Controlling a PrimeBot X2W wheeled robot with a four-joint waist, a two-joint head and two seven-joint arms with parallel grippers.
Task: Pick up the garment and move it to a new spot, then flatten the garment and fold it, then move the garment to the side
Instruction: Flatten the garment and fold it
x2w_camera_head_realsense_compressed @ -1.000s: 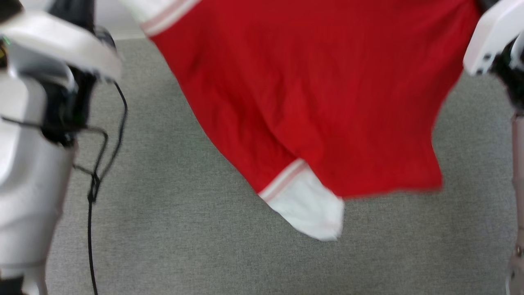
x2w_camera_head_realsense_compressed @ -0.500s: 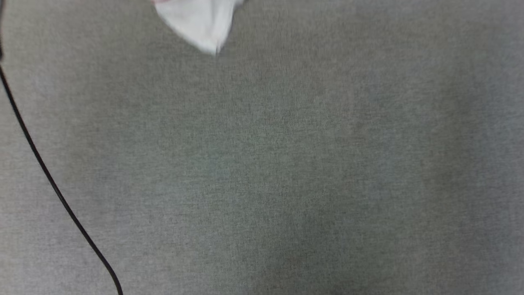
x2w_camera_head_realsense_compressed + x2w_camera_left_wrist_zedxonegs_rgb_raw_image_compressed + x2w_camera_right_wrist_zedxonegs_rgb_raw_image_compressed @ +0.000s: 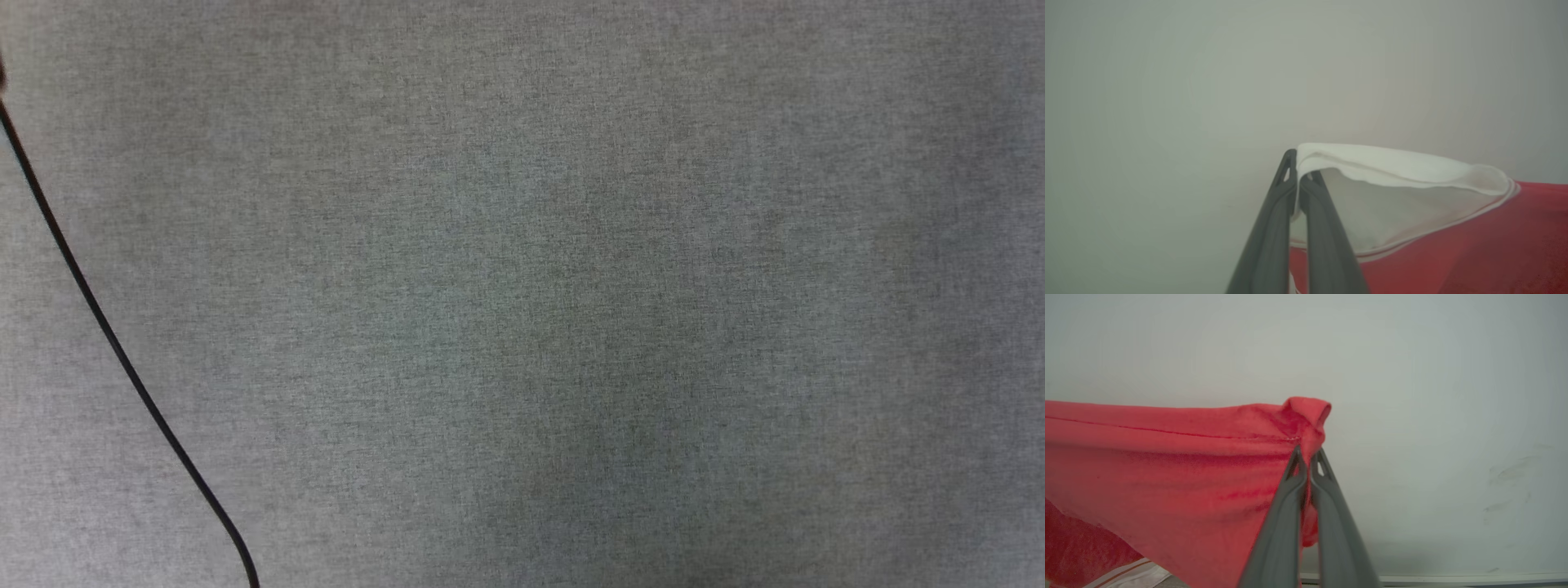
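Left wrist view: our left gripper [image 3: 1299, 169] pinches the white sleeve [image 3: 1392, 163] of the shirt [image 3: 1474, 245]. Our right gripper [image 3: 1307, 455] pinches a red corner [image 3: 1308, 412]. The shirt hangs in the air between them, near a wall [image 3: 1412, 355]. We should pull it tight, then lay it flat on the table top. A black cable [image 3: 104, 327] lies at the left; we should miss it.

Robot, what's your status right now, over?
Left gripper: jaws shut on white sleeve. Right gripper: jaws shut on garment, red edge. Black cable on grey table top.
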